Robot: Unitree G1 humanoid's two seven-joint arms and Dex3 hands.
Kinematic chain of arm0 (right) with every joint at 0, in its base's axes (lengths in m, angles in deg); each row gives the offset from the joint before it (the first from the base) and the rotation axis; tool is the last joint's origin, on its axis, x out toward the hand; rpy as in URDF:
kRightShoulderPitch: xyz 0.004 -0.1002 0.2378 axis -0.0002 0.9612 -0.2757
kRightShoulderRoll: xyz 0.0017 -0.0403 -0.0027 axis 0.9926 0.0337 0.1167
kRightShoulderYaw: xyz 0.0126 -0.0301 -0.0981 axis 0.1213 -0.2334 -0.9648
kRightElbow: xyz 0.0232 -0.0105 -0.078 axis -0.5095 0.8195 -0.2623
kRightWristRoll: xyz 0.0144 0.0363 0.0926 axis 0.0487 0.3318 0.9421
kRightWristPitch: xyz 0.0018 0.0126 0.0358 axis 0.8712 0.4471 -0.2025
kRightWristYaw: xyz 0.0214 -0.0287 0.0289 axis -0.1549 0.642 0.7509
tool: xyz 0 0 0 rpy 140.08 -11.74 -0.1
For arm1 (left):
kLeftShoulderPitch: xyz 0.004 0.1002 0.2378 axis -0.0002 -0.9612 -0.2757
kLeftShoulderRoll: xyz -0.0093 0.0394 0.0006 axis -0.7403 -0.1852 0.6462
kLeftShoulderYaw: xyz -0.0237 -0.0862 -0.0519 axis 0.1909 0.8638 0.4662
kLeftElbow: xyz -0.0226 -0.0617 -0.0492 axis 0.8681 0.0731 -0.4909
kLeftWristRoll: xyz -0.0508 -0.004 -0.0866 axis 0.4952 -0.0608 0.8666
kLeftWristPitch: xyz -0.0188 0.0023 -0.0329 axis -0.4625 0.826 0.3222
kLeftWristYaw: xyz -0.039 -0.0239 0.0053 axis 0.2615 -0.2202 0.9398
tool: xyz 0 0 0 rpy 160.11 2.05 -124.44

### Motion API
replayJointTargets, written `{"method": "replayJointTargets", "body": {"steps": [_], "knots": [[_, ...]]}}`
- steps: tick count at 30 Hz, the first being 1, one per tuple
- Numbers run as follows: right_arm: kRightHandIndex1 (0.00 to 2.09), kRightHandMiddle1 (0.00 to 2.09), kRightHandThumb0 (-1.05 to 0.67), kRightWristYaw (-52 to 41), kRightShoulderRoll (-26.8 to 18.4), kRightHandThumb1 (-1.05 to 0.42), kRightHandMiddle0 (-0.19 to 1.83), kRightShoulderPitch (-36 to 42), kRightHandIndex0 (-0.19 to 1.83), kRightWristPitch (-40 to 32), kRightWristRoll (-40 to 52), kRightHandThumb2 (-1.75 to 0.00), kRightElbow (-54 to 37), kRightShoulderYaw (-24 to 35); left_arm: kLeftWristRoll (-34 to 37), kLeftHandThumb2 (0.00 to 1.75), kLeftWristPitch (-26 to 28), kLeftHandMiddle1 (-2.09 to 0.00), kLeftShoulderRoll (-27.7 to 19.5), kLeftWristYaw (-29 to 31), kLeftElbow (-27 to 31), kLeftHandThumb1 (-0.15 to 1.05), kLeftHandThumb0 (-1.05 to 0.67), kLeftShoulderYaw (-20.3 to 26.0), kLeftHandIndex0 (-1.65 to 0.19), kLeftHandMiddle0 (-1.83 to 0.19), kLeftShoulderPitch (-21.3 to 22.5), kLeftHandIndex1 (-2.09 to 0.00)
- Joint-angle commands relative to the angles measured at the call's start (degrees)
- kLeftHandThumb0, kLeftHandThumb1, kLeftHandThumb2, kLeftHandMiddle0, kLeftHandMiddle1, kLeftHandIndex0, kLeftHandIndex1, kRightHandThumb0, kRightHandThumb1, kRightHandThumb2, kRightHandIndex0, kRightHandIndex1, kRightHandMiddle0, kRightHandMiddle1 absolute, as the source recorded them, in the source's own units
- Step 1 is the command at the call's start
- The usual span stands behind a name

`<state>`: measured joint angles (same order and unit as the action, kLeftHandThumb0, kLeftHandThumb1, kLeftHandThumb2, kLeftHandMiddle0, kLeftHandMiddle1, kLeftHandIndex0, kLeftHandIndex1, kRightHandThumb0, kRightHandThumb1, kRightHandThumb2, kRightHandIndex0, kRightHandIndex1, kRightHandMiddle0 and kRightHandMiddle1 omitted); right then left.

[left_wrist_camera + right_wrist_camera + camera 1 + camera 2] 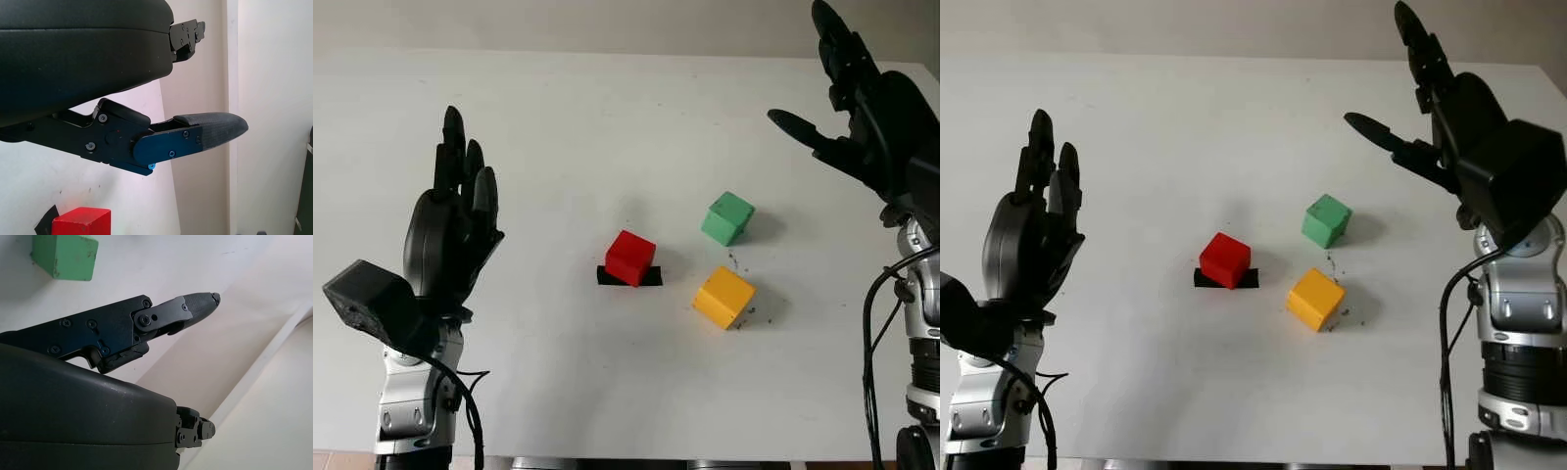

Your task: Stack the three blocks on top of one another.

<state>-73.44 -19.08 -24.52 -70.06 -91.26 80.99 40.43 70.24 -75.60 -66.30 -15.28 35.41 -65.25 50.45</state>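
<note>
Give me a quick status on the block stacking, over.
Left hand open, raised at table's left; right hand open, raised far right. Red block on black mark, green block and yellow block apart, unstacked. Nothing in the way.

Bright even light, soft shadows (falling right), no glare

No readable text, labels, brands, numbers or signs anywhere.
Showing only plain, unmarked faces on the red block, the green block and the yellow block; bearing no print either on the black tape patch, the white table or the black shells of the left hand and right hand.
</note>
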Motion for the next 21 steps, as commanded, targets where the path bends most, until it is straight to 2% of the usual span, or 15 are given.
{"method": "replayJointTargets", "body": {"steps": [1, 4, 9, 12, 15, 21], "knots": [[0.05, 0.12, -0.63, -0.27, -1.81, -0.98, 0.01, -0.84, -0.12, 0.13, -1.03, -0.05, -0.55, -0.49, -0.18, 0.66, -0.73, 0.0, -0.11, 0.09, -0.32, 1.05, -0.7, -0.48, 0.19, 0.19, -0.6, 0.0], [0.05, 0.13, -0.64, -1.22, -3.4, -0.97, 0.03, 0.07, -0.11, 1.12, -2.49, -0.05, -2.08, -1.03, -0.24, 0.67, 0.17, 0.0, -0.09, -0.39, 0.26, 1.05, -0.69, -0.78, 0.19, 0.19, -0.86, 0.0], [0.07, 0.23, -0.71, -8.3, -10.33, -0.88, 0.21, 3.54, -0.08, 7.66, -5.73, -0.02, -7.59, -2.6, -0.64, 0.66, 0.35, 0.0, -0.42, -0.76, 0.88, 1.05, -0.71, -0.81, 0.19, 0.19, -1.53, 0.0], [0.08, 0.25, -0.75, -11.98, -14.59, -0.84, 0.31, 5.35, -0.05, 13.04, -8.05, -0.03, -10.68, -3.38, -0.62, 0.66, 0.17, 0.0, -0.72, -0.51, 0.83, 1.05, -0.71, -0.74, 0.19, 0.19, -1.7, 0.0], [0.08, 0.22, -0.77, -13.92, -18.76, -0.83, 0.36, 6.8, -0.02, 21.77, -11.11, -0.05, -11.6, -3.9, -0.8, 0.65, 0.69, 0.0, -0.74, -0.73, 1.24, 1.05, -0.71, -0.9, 0.19, 0.19, -1.73, 0.0], [0.06, 0.14, -0.73, -21.77, -23.97, -0.85, 0.39, 8.43, -0.05, 23.05, -10.97, -0.06, -19.09, -4.08, -0.24, 0.64, 0.96, 0.0, -0.63, -0.63, 1.07, 1.05, -0.7, -0.91, 0.19, 0.19, -1.31, 0.0]]}}
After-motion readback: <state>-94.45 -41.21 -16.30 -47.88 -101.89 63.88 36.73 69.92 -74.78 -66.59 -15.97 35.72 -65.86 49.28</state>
